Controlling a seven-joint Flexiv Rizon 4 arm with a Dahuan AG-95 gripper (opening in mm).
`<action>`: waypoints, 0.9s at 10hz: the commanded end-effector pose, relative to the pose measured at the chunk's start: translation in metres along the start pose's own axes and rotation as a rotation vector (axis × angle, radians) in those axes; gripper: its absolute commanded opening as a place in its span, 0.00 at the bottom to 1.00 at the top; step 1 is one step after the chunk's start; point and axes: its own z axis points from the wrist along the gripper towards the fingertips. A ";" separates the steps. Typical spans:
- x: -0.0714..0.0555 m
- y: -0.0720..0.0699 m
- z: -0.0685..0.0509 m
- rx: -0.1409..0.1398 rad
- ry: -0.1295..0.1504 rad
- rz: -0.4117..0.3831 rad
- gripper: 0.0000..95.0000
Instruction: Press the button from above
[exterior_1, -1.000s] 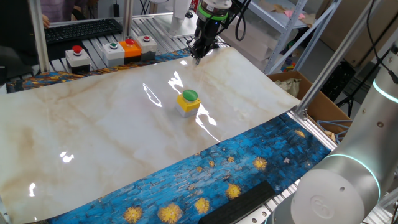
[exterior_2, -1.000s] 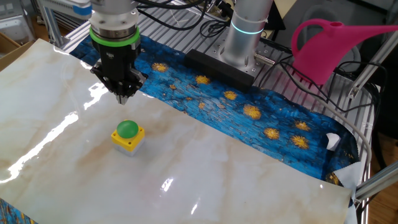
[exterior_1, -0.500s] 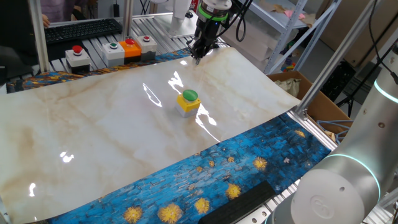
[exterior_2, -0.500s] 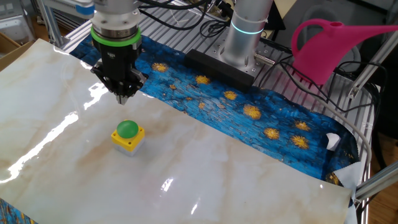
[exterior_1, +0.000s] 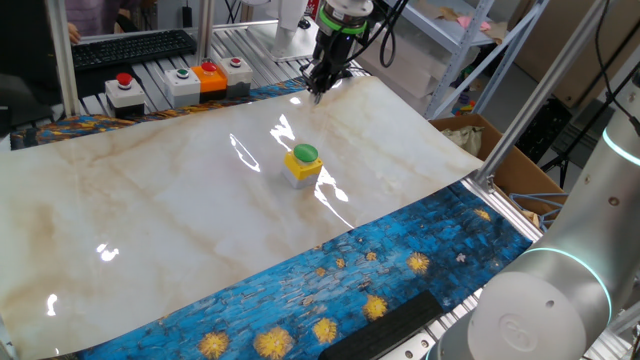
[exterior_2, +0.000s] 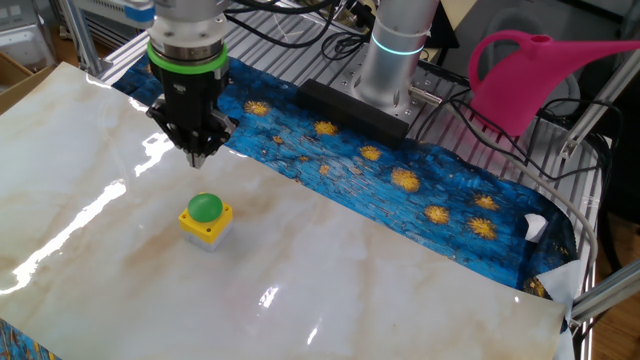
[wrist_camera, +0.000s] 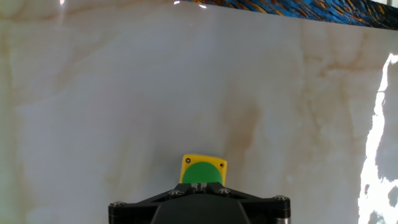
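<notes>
The button (exterior_1: 304, 160) is a green dome on a small yellow housing, standing near the middle of the marble-patterned sheet (exterior_1: 150, 210). It also shows in the other fixed view (exterior_2: 206, 215) and at the bottom middle of the hand view (wrist_camera: 204, 171). My gripper (exterior_1: 318, 95) hangs above the sheet, well above the button and almost straight over it. In the other fixed view the gripper (exterior_2: 197, 155) points down, its tip above the button. In the hand view the fingertips (wrist_camera: 200, 185) touch each other, shut and empty.
Grey boxes with red and green buttons (exterior_1: 125, 90) and an orange box (exterior_1: 209, 75) stand at the back left beside a keyboard (exterior_1: 130, 46). A cardboard box (exterior_1: 510, 160) is at the right. A pink watering can (exterior_2: 530, 65) and the arm's base (exterior_2: 395, 60) stand behind the blue patterned cloth (exterior_2: 420, 180).
</notes>
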 end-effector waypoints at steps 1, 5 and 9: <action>0.001 0.000 0.000 0.003 -0.005 0.001 0.00; -0.006 -0.010 -0.010 0.007 0.003 -0.001 0.00; -0.023 -0.029 -0.064 -0.011 0.005 0.056 0.00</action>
